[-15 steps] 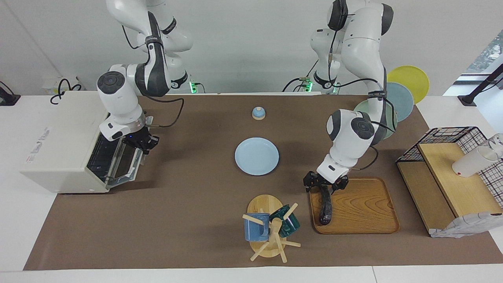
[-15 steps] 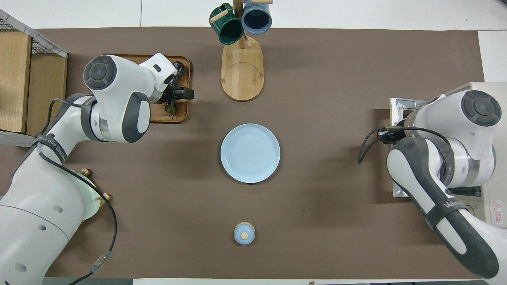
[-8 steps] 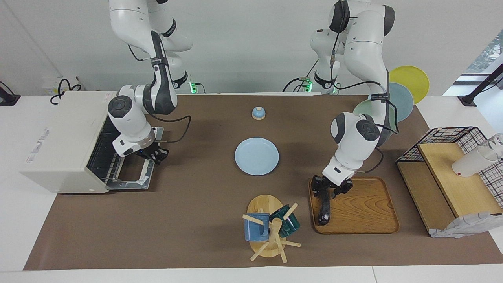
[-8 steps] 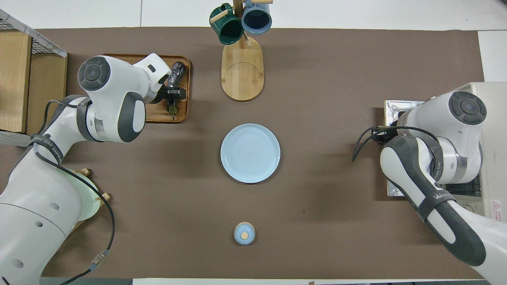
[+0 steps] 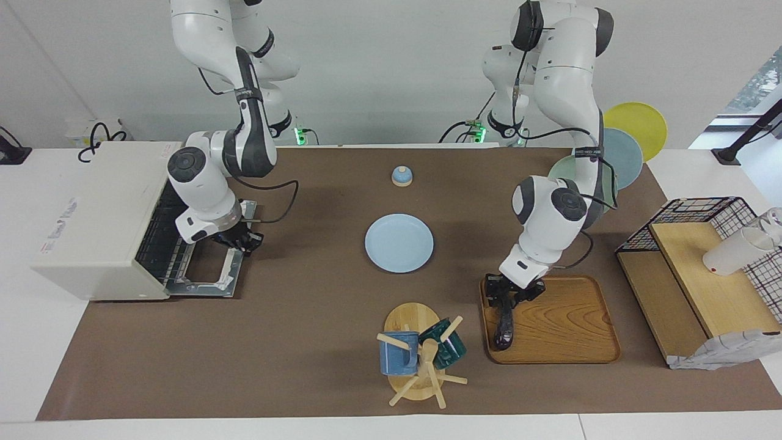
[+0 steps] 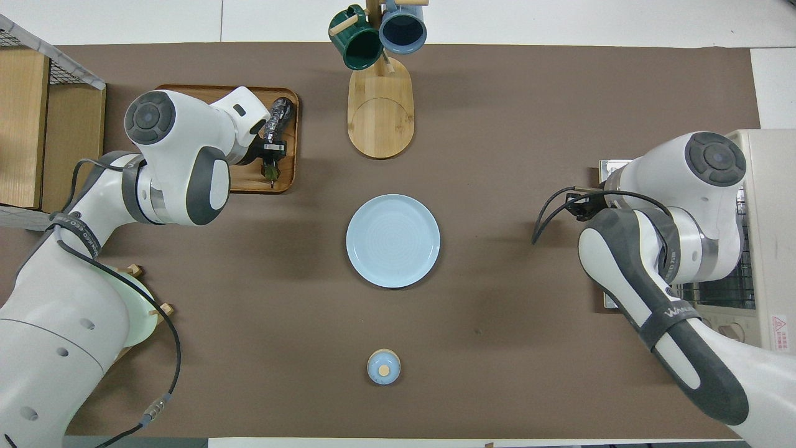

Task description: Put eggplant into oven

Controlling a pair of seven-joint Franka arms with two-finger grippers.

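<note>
I see left gripper (image 5: 502, 297) clamped on slim dark purple eggplant (image 5: 504, 324), lying on wooden tray (image 5: 568, 324) | right gripper (image 5: 243, 241), fingertips together, at cream-white toaster oven's (image 5: 98, 214) lowered door

Bright, even overhead light (soft shadows beneath both arms), sharp focus, no glare or blur.

My tabletop (image 5: 293, 342) wears a brown mat (image 5: 305, 305). On it sit the oven (image 5: 98, 220), a blue plate (image 5: 399, 242), a wooden tray (image 5: 562, 324), a mug stand (image 5: 415, 348), a small bell (image 5: 401, 176) and a wire shelf (image 5: 702, 269).
</note>
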